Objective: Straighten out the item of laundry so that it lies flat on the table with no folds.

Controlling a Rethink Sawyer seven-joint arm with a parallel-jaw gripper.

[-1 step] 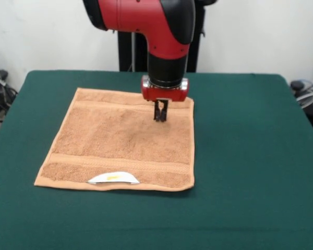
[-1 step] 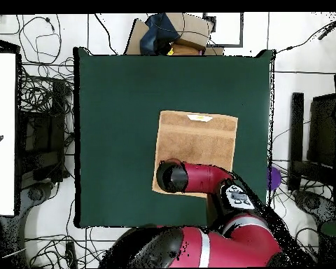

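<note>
The item of laundry (image 1: 122, 143), a tan terry towel, lies spread out flat on the green table (image 1: 250, 156), with its white label (image 1: 113, 178) at the near edge. My gripper (image 1: 160, 117) hangs straight down over the towel's far right part. Its dark fingers (image 1: 157, 110) are close together, with their tips at the cloth and nothing lifted. In the overhead view the towel (image 2: 199, 140) shows as a neat square on the table (image 2: 122, 126), label (image 2: 199, 118) at its top edge. The arm's wrist (image 2: 172, 175) covers the towel's lower left corner and hides the gripper.
Green table surface surrounds the towel on all sides, widest to its left in the overhead view. Off the table lie tangled cables (image 2: 45, 91), a cardboard box (image 2: 178, 31) beyond the top edge and a white panel (image 2: 1, 133) at the left.
</note>
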